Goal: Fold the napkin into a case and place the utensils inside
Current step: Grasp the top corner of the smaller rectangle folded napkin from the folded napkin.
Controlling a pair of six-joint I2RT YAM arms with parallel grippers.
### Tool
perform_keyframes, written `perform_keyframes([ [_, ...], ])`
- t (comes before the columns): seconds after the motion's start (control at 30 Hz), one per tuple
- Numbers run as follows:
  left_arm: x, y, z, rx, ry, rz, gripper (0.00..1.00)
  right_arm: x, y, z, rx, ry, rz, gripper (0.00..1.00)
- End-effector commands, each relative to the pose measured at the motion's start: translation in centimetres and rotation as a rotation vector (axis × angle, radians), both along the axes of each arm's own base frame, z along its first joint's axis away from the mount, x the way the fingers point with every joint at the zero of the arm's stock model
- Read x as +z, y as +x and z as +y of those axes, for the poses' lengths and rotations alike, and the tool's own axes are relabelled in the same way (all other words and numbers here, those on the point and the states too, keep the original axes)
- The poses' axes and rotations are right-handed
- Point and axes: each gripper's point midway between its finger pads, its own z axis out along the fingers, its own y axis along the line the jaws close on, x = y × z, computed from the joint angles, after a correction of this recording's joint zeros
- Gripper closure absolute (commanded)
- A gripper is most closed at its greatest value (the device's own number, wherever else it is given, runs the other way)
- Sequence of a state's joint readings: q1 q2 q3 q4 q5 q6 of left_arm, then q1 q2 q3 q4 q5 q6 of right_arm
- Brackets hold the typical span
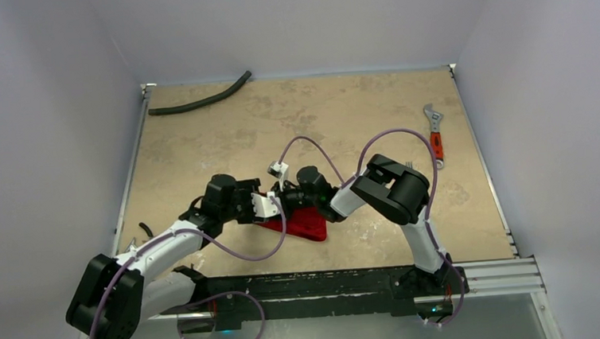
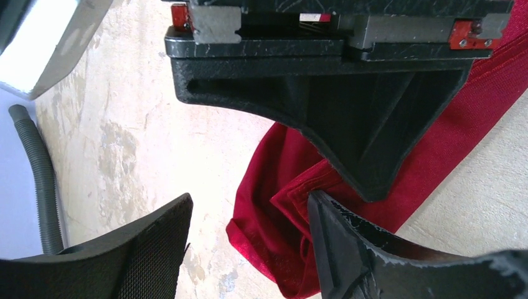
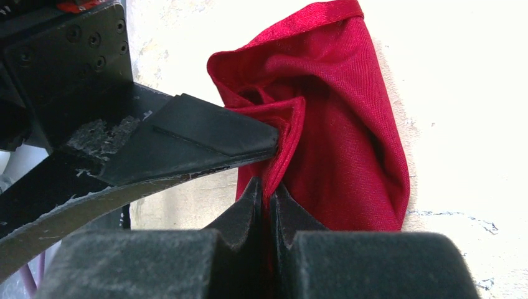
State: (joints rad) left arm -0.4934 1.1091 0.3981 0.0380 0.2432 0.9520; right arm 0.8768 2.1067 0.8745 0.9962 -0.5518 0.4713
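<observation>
— Pale walls on three sides, a mottled beige bench [image 1: 340, 111], and all the action is at the middle of its near edge, where the napkin [image 1: 301, 224] lies bunched in a red heap.
— The right hand [image 3: 271, 199] is clamped tight on a raised fold, cloth pinched between its fingertips. It looks to be holding that pleat up so the other side can get at it.
— And the left hand [image 2: 250, 198] sits at the same fold from the left, jaws apart, one fingertip against the cloth and the rumpled hem lying between the fingers. No grip from it yet.
— So one anchors, one lines up a second hold. Likely the folding step: no long flat pouch here, just rumpled layers.
— Hose [image 1: 200, 103] at the far left corner, wrench [image 1: 435, 134] by the right edge, both well apart from the cloth.
— The worry would be shiny cloth slipping out of such a thin pinch.
</observation>
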Motion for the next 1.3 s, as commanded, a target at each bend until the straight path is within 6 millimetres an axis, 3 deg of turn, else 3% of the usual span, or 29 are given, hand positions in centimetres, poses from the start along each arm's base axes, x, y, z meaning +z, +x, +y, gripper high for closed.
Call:
perform_keyframes([
  [0.0,0.8,1.0,-0.3,0.004,-0.011,-0.023,0.34,-5.5,-2.9,-3.2,0.021,-0.18,0.137,0.99],
  [0.2,0.0,1.2,0.0,0.008,0.011,-0.027,0.36,-4.5,-3.1,-2.9,0.044,-0.15,0.122,0.96],
  [0.43,-1.0,1.6,0.5,0.03,0.042,-0.024,0.46,-3.9,-3.7,-2.9,0.078,-0.12,0.12,0.92],
  [0.77,-2.9,-0.1,1.0,-0.008,0.081,0.022,0.6,-2.3,-4.7,-2.7,0.136,-0.071,0.124,0.86],
  [0.93,-2.5,-0.2,0.4,-0.011,0.045,0.037,0.6,-2.0,-3.9,-2.3,0.111,-0.084,0.118,0.87],
  [1.07,-1.4,-0.1,-0.5,-0.014,-0.003,0.051,0.6,-2.8,-3.1,-2.0,0.077,-0.131,0.141,1.0],
  [1.27,0.6,0.5,-1.2,0.014,-0.06,0.056,0.62,-2.8,-2.6,-2.1,0.044,-0.172,0.16,1.0],
])
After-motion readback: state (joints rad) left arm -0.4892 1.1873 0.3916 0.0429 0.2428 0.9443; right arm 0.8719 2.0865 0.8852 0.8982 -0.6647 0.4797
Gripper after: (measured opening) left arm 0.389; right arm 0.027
